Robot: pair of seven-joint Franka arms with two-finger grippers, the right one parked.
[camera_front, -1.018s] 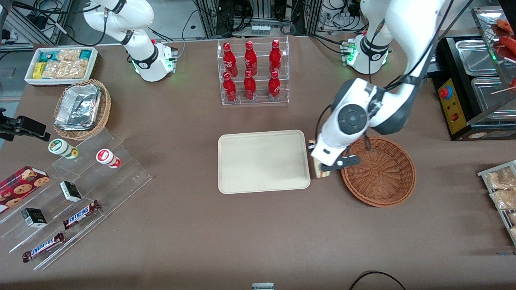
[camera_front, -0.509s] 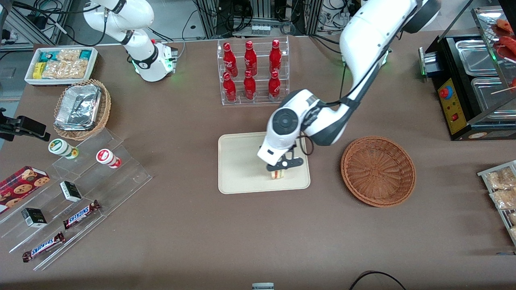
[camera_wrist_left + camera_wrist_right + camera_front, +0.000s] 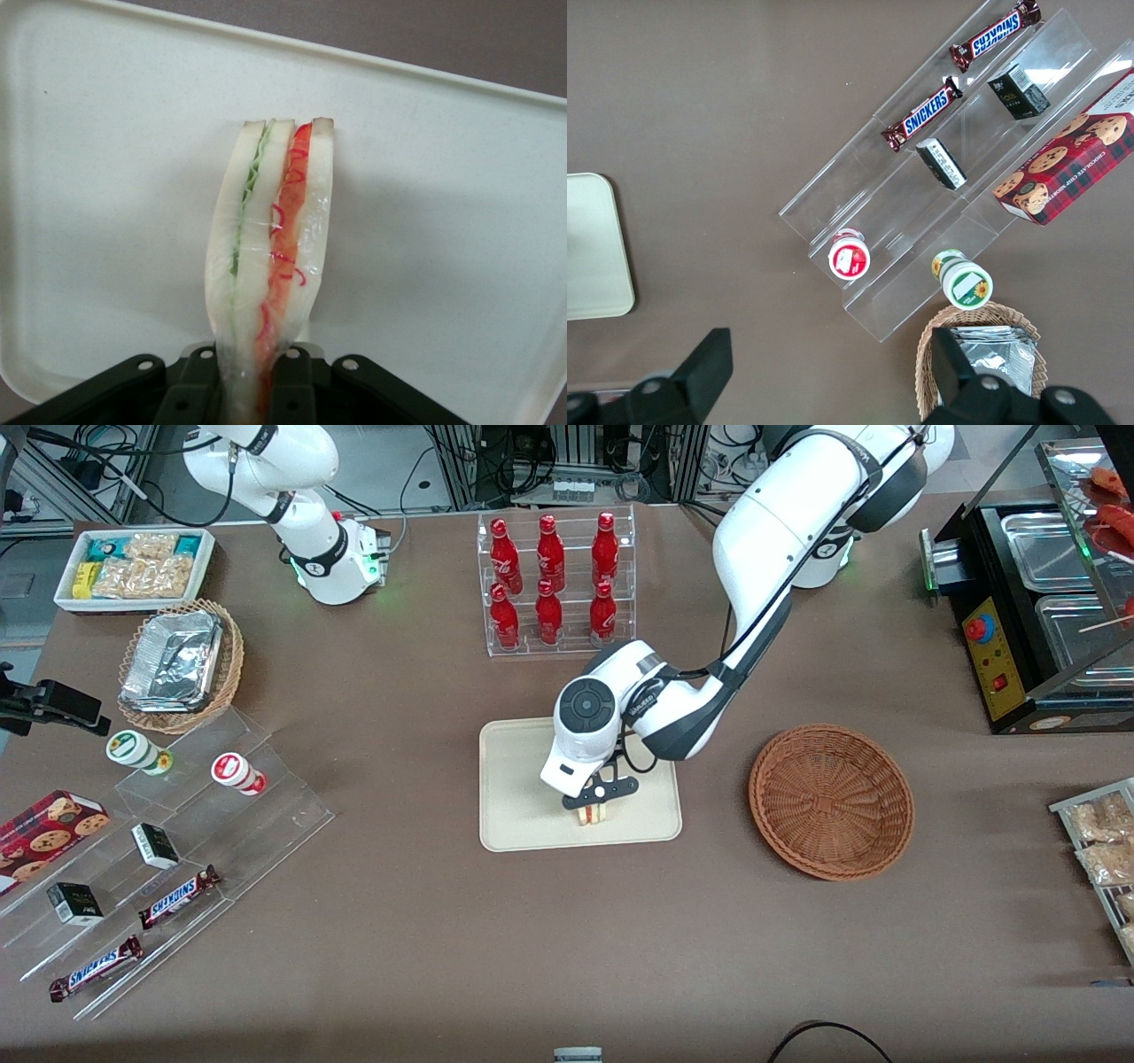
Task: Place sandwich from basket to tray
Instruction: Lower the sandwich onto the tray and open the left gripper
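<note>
My gripper is shut on the sandwich, a wedge of pale bread with green and red filling layers, and holds it low over the cream tray, near the tray's edge closest to the front camera. In the left wrist view the black fingers pinch the wedge's narrow end and the tray lies right beneath it. Whether the sandwich touches the tray I cannot tell. The reddish-brown wicker basket sits beside the tray toward the working arm's end, with nothing in it.
A clear rack of red bottles stands farther from the front camera than the tray. Toward the parked arm's end are acrylic steps with snack bars, a tan basket with foil containers and a white snack tray. A black food warmer stands at the working arm's end.
The gripper carried the sandwich from beside the basket across the tray's rim to over the tray, then shifted a little further toward the tray's middle and lower.
</note>
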